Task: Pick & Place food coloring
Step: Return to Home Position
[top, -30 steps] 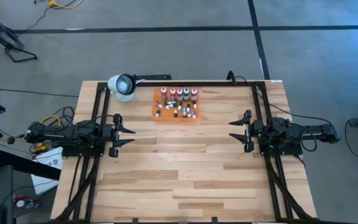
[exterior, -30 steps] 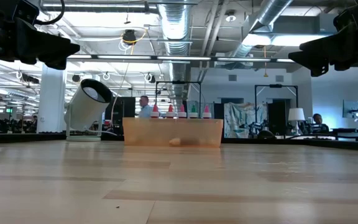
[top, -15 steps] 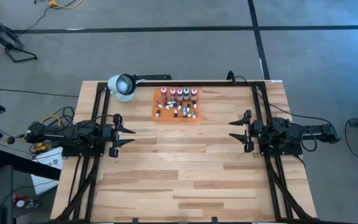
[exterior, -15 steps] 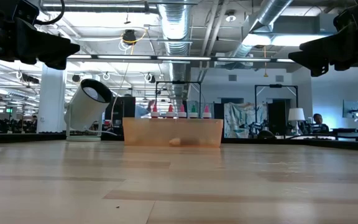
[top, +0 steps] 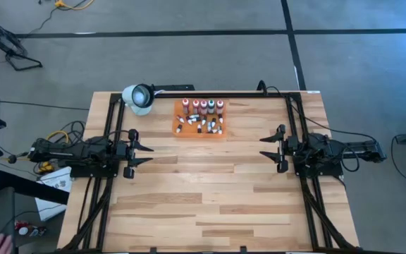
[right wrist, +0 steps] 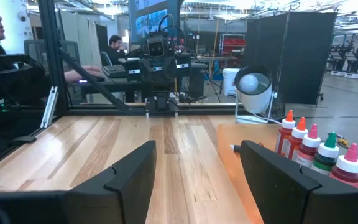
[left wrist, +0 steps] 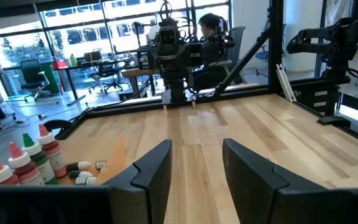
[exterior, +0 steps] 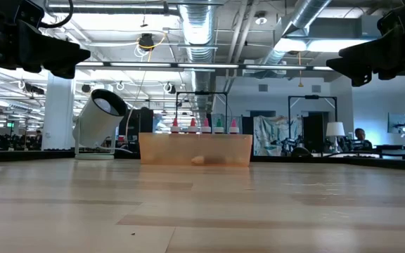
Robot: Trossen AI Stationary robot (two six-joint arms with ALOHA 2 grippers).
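On the worktop [top: 210,190], the food coloring [top: 200,116] sits in the orange bin [top: 189,135] by the far edge, between the empty, partly open left gripper [top: 146,154], slightly nearer, and the wider-open right gripper [top: 265,147].

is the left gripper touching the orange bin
Apart. The high view shows the left gripper off to one side of the bin, with bare table between them.
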